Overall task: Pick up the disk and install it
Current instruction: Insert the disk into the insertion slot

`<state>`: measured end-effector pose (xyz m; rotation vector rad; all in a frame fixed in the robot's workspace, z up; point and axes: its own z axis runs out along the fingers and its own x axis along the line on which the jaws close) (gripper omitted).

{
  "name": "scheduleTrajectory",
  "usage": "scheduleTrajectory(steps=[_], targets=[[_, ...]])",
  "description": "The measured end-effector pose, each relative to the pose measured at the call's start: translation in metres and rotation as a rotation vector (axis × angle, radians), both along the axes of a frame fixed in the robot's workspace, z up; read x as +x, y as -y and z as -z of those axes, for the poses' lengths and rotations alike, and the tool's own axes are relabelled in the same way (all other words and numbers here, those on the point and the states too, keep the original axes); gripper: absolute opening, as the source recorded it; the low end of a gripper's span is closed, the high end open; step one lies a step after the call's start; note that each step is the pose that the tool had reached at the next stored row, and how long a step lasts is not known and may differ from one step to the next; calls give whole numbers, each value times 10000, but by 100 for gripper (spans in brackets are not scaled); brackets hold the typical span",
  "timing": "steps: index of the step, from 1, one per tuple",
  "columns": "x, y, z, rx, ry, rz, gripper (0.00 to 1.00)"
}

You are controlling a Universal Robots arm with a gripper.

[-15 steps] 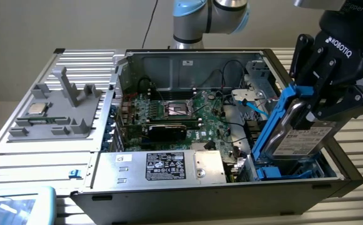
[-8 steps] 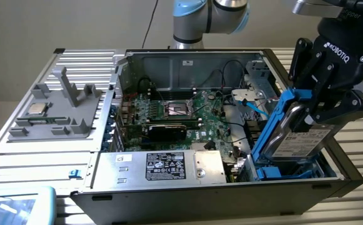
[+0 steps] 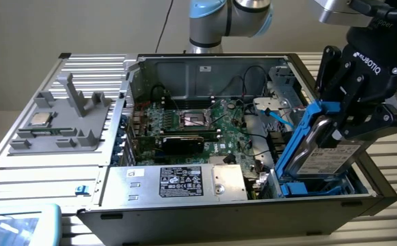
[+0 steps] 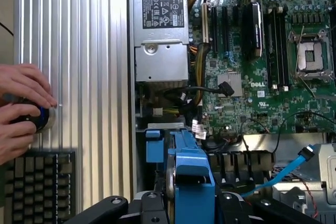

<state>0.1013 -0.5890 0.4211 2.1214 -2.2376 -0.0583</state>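
1. Grey plastic fixture sits at the exterior view's left on a ribbed metal panel. A small square processor chip lies on the fixture.
2. Centre: an open computer case lies on its side with its interior exposed.
3. Along the near wall of the case, a grey power supply with a black label lies flat. Farther back is the green motherboard, with its processor socket near the middle.
4. Right of the motherboard, a blue cable runs down toward the drive bay.
5. The disk, clipped in its blue frame, stands in the near right corner of the case. It is steeply tilted: the lower end is down in the bay, and the upper end is raised. Its white label faces outward.
6. The gripper, black, reaches in from the exterior view's upper right. Its fingers are clamped on the upper part of the disk, one on each side of the blue frame.
7. Wrist view: a person's hands rest on a round knob just beside a keyboard, outside the case.
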Motion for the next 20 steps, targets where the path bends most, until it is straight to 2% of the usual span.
scheduleTrajectory(steps=[6,15,16,17,18,20], targets=[[3,0,61,30,0,0,37],[4,0,146,45,0,-1,38],[4,0,151,48,0,-1,45],[6,0,151,48,0,-1,45],[11,0,151,47,0,-3,51],[29,1,153,50,0,-1,51]])
